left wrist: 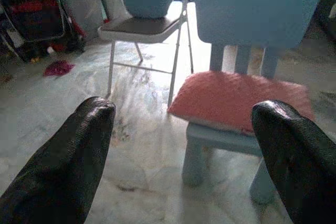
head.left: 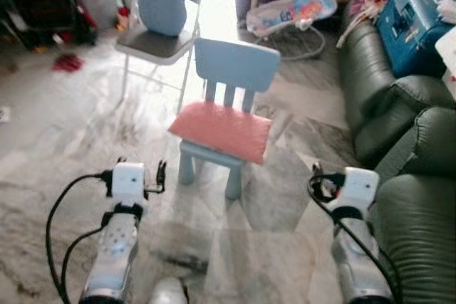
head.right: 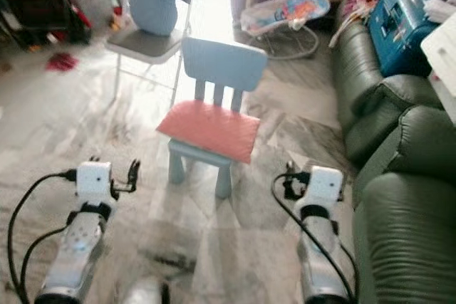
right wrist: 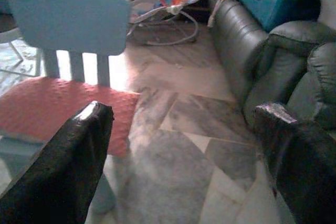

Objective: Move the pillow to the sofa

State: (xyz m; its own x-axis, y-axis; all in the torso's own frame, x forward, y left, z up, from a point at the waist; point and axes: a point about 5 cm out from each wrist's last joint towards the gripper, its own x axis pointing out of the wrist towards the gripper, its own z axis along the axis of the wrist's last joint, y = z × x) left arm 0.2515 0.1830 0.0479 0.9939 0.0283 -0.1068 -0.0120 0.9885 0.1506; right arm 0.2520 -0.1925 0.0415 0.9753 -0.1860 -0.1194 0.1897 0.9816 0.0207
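The flat salmon-pink pillow (head.left: 222, 130) lies on the seat of the small light-blue plastic child's chair (head.left: 236, 67), ahead of both sets of fingers and between them; the left gripper (left wrist: 181, 156) hovers low over the marble floor (head.left: 64, 119), fingers (left wrist: 68, 166) spread wide and empty; the right gripper (right wrist: 184, 166) likewise gapes open, the dark green leather sofa (head.left: 399, 147) just beyond its outer finger.

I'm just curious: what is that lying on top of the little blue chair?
A pink pillow lies flat on the little blue chair, covering most of the seat and overhanging its front edge. The seat beneath it is mostly hidden.
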